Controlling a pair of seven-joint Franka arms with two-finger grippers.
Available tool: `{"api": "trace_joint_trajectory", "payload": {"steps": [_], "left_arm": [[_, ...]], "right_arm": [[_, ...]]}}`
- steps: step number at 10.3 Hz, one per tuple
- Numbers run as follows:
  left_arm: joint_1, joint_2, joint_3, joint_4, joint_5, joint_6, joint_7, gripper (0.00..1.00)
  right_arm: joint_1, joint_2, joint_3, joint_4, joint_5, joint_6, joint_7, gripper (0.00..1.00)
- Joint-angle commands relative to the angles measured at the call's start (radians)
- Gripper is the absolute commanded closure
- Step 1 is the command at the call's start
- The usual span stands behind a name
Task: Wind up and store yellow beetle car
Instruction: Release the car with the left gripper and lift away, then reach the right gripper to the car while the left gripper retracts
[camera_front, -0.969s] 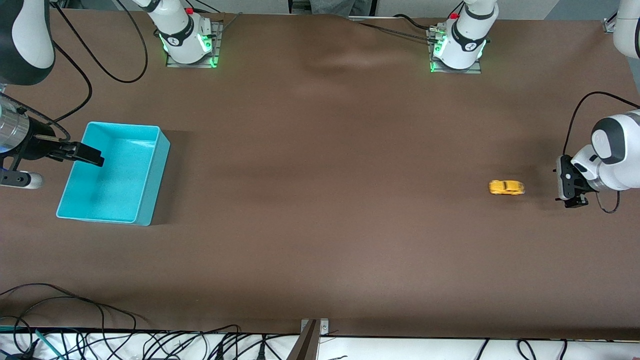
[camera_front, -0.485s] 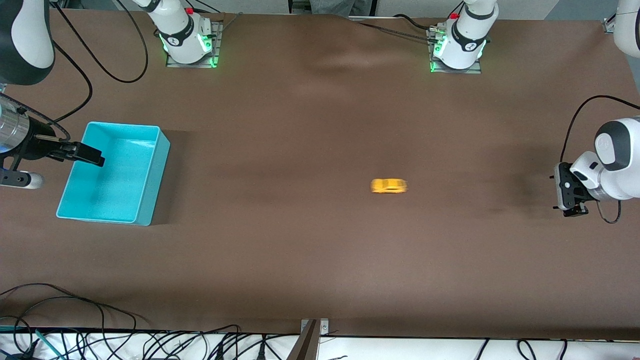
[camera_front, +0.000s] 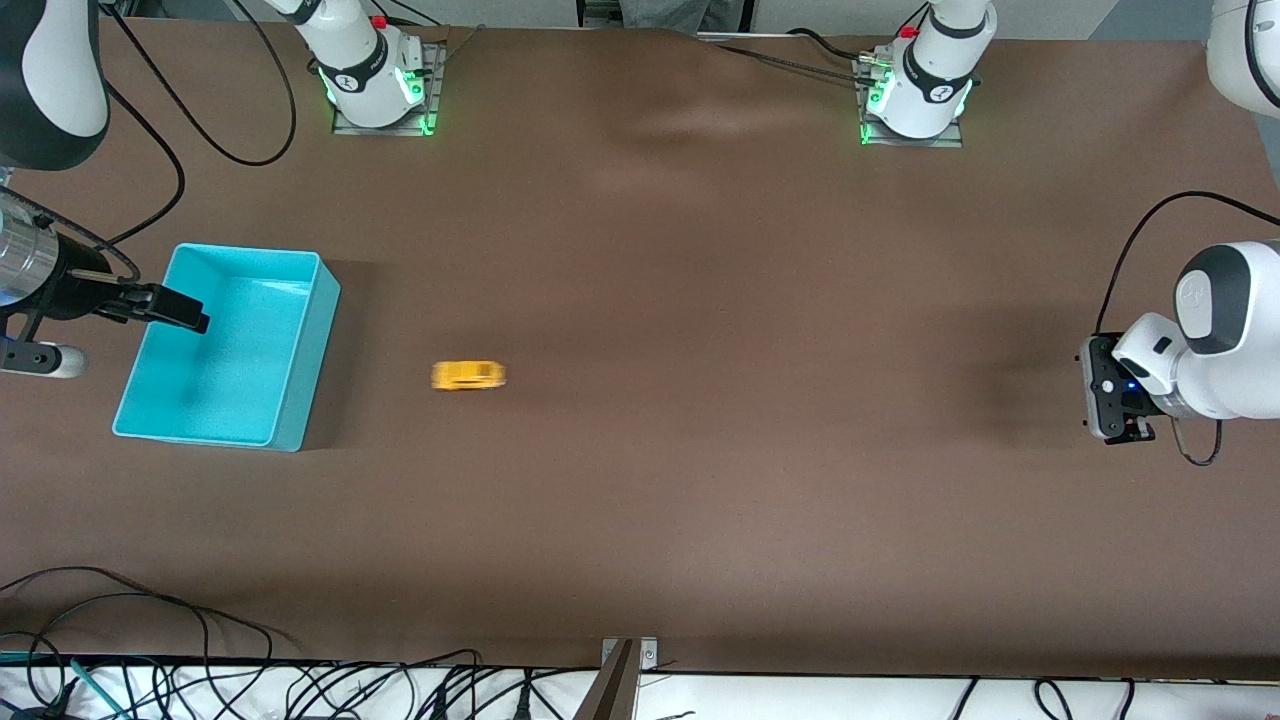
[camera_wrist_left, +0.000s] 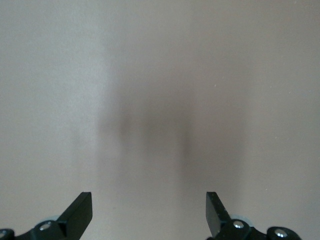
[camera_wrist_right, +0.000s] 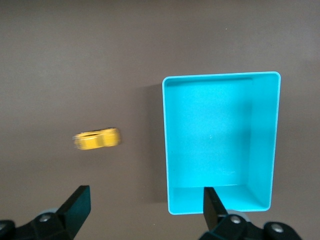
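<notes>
- The yellow beetle car (camera_front: 468, 375) sits on the brown worktop (camera_front: 700, 300) just beside the turquoise bin (camera_front: 300, 345), toward the right arm's end, apart from the bin's wall and not in it. Its outline is smeared in both the front and right wrist views, so it is probably rolling rather than parked.
- Step in hand, as I judge it: the winding looks done and the car is loose on its own; storing it is not yet done, since the bin holds nothing.
- The right gripper (camera_wrist_right: 145, 205) hovers over the bin's edge at the right arm's end of the worktop, fingers spread wide with nothing between them; the car (camera_wrist_right: 97, 139) shows on the worktop below it, beside the bin (camera_wrist_right: 172, 150).
- The left gripper (camera_wrist_left: 149, 210) hangs over bare worktop at the left arm's end, well apart from the car, fingers spread wide and holding nothing. That arm is moving.
- Next move, by my reading: the right gripper should let the car settle, come down over it, close across its narrow body, lift it and drop it in the bin.
- Count: one car, one bin, two grippers.
</notes>
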Motion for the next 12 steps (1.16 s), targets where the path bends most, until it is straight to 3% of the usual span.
{"api": "trace_joint_trajectory", "payload": {"steps": [1,3,7,10,12], "left_arm": [[-0.015,-0.012,0.003,0.018,-0.006,-0.046,-0.054,0.00],[-0.030,-0.034,0.002,0.032,-0.006,-0.070,-0.121,0.00],[-0.107,-0.041,-0.009,0.162,-0.021,-0.246,-0.426,0.00],[-0.110,-0.092,-0.099,0.196,-0.026,-0.348,-0.750,0.00],[-0.108,-0.141,-0.133,0.196,-0.090,-0.391,-0.966,0.00]], "right_arm": [[-0.002,-0.008,0.000,-0.009,0.016,0.007,0.007,0.00],[-0.002,-0.008,0.000,-0.009,0.016,0.007,0.009,0.00],[0.001,-0.002,0.001,-0.009,0.016,0.022,-0.045,0.00],[0.023,0.033,0.006,-0.022,0.019,0.048,-0.333,0.00],[0.029,0.085,0.006,-0.022,0.020,0.059,-0.568,0.00]]}}
